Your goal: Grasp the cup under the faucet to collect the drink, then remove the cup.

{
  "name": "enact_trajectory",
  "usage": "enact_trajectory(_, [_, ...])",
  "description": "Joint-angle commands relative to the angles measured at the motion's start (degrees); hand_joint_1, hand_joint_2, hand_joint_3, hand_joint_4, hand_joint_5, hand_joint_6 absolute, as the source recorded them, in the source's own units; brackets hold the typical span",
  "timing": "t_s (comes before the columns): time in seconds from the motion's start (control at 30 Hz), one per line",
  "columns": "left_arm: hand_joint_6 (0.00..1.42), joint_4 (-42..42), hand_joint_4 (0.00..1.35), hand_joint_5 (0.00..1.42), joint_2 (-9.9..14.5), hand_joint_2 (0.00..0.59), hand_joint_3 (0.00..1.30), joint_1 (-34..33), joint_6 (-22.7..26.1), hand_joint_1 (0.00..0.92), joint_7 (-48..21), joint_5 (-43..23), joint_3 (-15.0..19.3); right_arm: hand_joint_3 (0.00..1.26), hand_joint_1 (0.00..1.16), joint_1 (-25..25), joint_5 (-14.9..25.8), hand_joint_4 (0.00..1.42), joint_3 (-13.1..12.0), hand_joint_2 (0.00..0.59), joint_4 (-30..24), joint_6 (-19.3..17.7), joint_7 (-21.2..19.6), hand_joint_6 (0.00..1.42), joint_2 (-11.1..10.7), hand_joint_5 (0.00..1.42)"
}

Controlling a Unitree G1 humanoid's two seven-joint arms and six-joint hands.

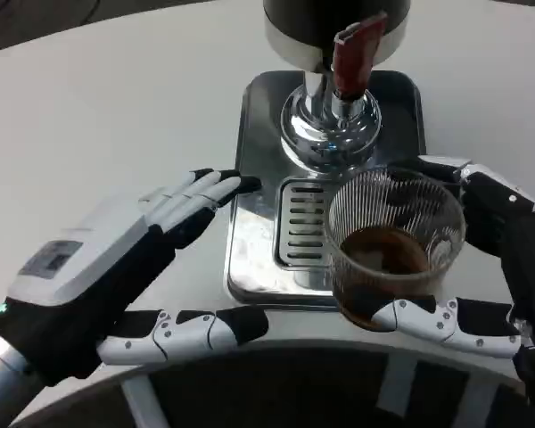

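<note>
Cup stands upright, mouth up, gripped by right hand; left hand spread, holding nothing.

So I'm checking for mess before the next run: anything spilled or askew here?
Nothing stands out. The ribbed cup sits upright in the right hand with dark drink inside, and the steel drip tray shows no puddles.

Ribbed clear cup holds seemingly dark brown drink; red faucet.
</note>
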Motion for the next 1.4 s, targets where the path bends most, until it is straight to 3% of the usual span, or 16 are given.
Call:
enact_trajectory(0.03, [0.06, -2.3, 0.00, 0.00, 1.1, 0.116, 0.09, 3.3, 1.3, 0.000, -1.1, 0.8, 1.0, 0.81, 1.07, -0.5, 1.4, 0.90, 0.7, 0.108, -1.5, -2.0, 0.6, 1.00, 0.0, 1.05])
enact_trajectory(0.6, [0.05, -10.2, 0.00, 0.00, 1.2, 0.112, 0.04, 11.6, 7.7, 0.000, -2.7, 5.4, 3.5, 0.82, 1.07, -2.6, 2.4, 0.90, 3.3, 0.108, -0.3, -2.7, 1.8, 1.04, -0.6, 1.08])
enact_trajectory(1.4, [0.00, -12.9, 0.00, 0.00, 0.8, 0.102, 0.02, 15.3, 9.3, 0.000, -2.7, 6.1, 6.5, 0.83, 1.07, -4.2, 2.7, 0.91, 6.5, 0.108, -0.4, -1.6, 2.7, 1.06, -0.3, 1.09])
